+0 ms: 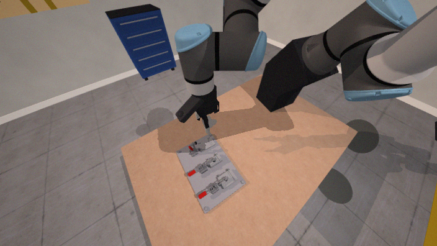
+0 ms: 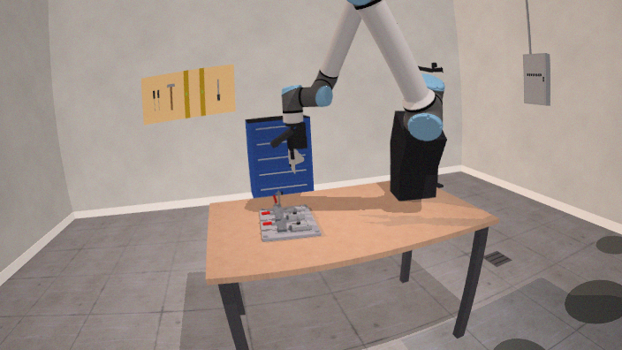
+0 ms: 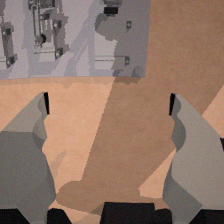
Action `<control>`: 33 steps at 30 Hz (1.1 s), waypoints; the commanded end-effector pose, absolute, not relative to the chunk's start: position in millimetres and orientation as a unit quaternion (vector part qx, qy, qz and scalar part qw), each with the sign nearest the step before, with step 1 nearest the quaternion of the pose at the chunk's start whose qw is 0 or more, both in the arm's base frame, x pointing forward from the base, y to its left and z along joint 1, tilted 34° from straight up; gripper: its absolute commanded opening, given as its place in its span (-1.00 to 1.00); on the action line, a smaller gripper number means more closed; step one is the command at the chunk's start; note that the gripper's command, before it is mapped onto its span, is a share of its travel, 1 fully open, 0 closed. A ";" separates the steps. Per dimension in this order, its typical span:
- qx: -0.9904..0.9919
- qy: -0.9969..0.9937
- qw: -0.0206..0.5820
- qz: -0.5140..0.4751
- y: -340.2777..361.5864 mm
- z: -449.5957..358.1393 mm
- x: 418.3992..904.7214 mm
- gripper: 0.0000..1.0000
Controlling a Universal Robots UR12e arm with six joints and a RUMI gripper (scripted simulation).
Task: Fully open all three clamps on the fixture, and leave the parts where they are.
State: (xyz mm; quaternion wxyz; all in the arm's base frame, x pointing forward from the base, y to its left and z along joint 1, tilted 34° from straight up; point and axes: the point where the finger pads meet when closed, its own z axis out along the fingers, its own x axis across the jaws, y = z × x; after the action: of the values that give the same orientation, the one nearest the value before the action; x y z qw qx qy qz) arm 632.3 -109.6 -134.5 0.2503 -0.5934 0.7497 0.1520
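While hand (image 2: 293,170) hangs open above fixture (image 2: 311,233) rear edge, approx.

Your arm hangs wrist-down, jaws parted and empty.

Your grey six-joint arm with pale blue joint caps (image 2: 399,53) rises from its black box pedestal (image 2: 415,163) at the right of the exterior view, peaks above the frame's top edge and descends left of centre. The black two-jaw gripper (image 1: 207,125) points straight down in the upper middle of the top view. In the wrist view your two grey fingers stand at the left and right edges, well apart, with nothing between them.
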 end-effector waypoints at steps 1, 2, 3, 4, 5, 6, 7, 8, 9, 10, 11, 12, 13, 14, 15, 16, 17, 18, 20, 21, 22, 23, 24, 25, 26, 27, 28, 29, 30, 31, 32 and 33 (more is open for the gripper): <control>-0.593 0.750 0.250 0.151 -110.2 -134.1 632.7 0.17; -0.593 0.750 0.250 0.151 -110.2 -134.1 632.7 0.17; -0.593 0.750 0.250 0.151 -110.2 -134.1 632.7 0.17; -0.593 0.750 0.250 0.151 -110.2 -134.1 632.7 0.17; -0.593 0.750 0.250 0.151 -110.2 -134.1 632.7 0.17; -0.593 0.750 0.250 0.151 -110.2 -134.1 632.7 0.17; -0.593 0.750 0.250 0.151 -110.2 -134.1 632.7 0.17; -0.593 0.750 0.250 0.151 -110.2 -134.1 632.7 0.17; -0.593 0.750 0.250 0.151 -110.2 -134.1 632.7 0.17; -0.593 0.750 0.250 0.151 -110.2 -134.1 632.7 0.17; -0.593 0.750 0.250 0.151 -110.2 -134.1 632.7 0.17; -0.593 0.750 0.250 0.151 -110.2 -134.1 632.7 0.17; -0.593 0.750 0.250 0.151 -110.2 -134.1 632.7 0.17; -0.593 0.750 0.250 0.151 -110.2 -134.1 632.7 0.17; -0.593 0.750 0.250 0.151 -110.2 -134.1 632.7 0.17; -0.593 0.750 0.250 0.151 -110.2 -134.1 632.7 0.17; -0.593 0.750 0.250 0.151 -110.2 -134.1 632.7 0.17; -0.593 0.750 0.250 0.151 -110.2 -134.1 632.7 0.17; -0.593 0.750 0.250 0.151 -110.2 -134.1 632.7 0.17; -0.593 0.750 0.250 0.151 -110.2 -134.1 632.7 -0.44; -0.593 0.750 0.250 0.151 -110.2 -134.1 632.7 -0.44; -0.593 0.750 0.250 0.151 -110.2 -134.1 632.7 -0.44; -0.593 0.750 0.250 0.151 -110.2 -134.1 632.7 -0.44; -0.593 0.750 0.250 0.151 -110.2 -134.1 632.7 -0.44; -0.593 0.750 0.250 0.151 -110.2 -134.1 632.7 -0.44; -0.593 0.750 0.250 0.151 -110.2 -134.1 632.7 -0.44; -0.593 0.750 0.250 0.151 -110.2 -134.1 632.7 -0.44; -0.593 0.750 0.250 0.151 -110.2 -134.1 632.7 -0.44; -0.593 0.750 0.250 0.151 -110.2 -134.1 632.7 -0.44; -0.593 0.750 0.250 0.151 -110.2 -134.1 632.7 -0.44; -0.593 0.750 0.250 0.151 -110.2 -134.1 632.7 -0.44; -0.593 0.750 0.250 0.151 -110.2 -134.1 632.7 -0.44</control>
State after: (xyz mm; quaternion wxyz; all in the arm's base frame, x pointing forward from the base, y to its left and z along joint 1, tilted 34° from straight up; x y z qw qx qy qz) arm 632.3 -109.6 -134.5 0.2503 -0.5934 0.7497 0.1520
